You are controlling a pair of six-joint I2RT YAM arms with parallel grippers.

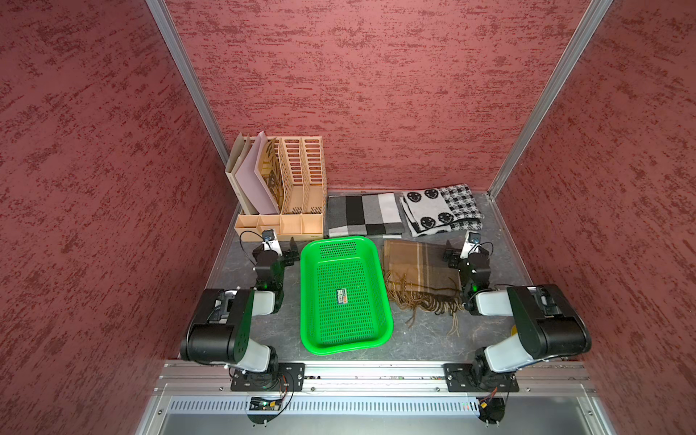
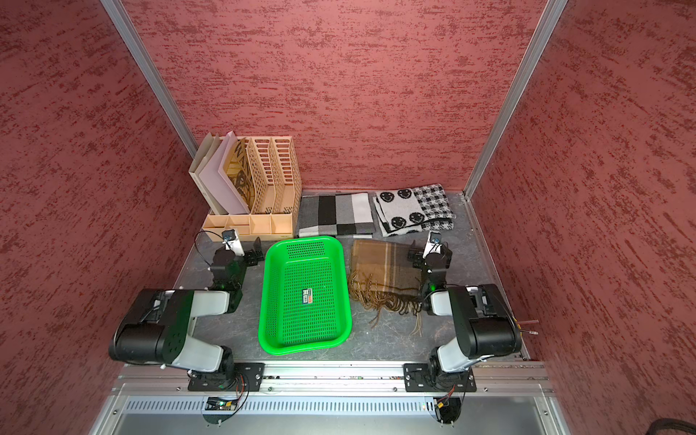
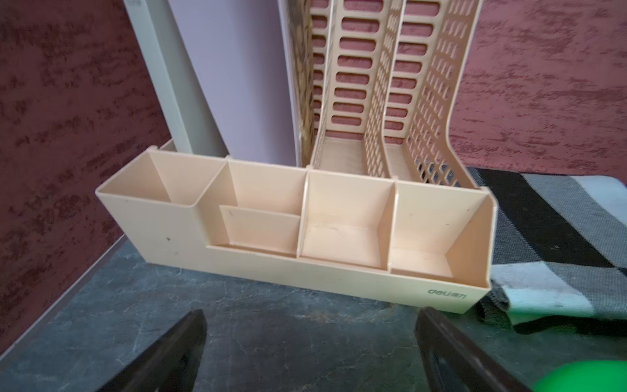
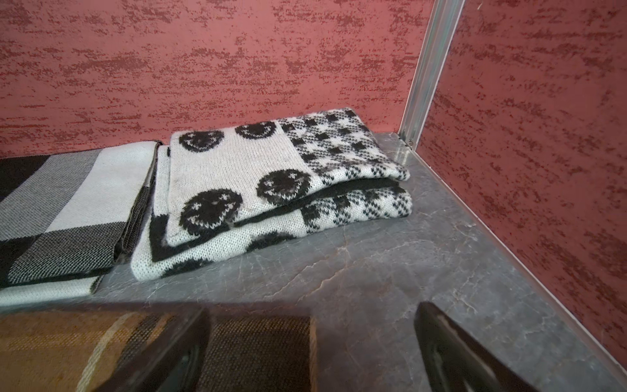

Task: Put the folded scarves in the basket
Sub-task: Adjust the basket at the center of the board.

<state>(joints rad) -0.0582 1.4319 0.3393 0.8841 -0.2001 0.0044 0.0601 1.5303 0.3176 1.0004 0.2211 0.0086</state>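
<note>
Brown scarf corner just under parted right jaws

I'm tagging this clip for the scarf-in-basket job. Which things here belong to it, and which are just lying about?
Job: green basket; brown fringed scarf beside it, likeliest the one meant; right gripper, open at its edge; left gripper, open.
Lying about: tan file organiser with folders; grey checked scarf; smiley-face scarf.
</note>
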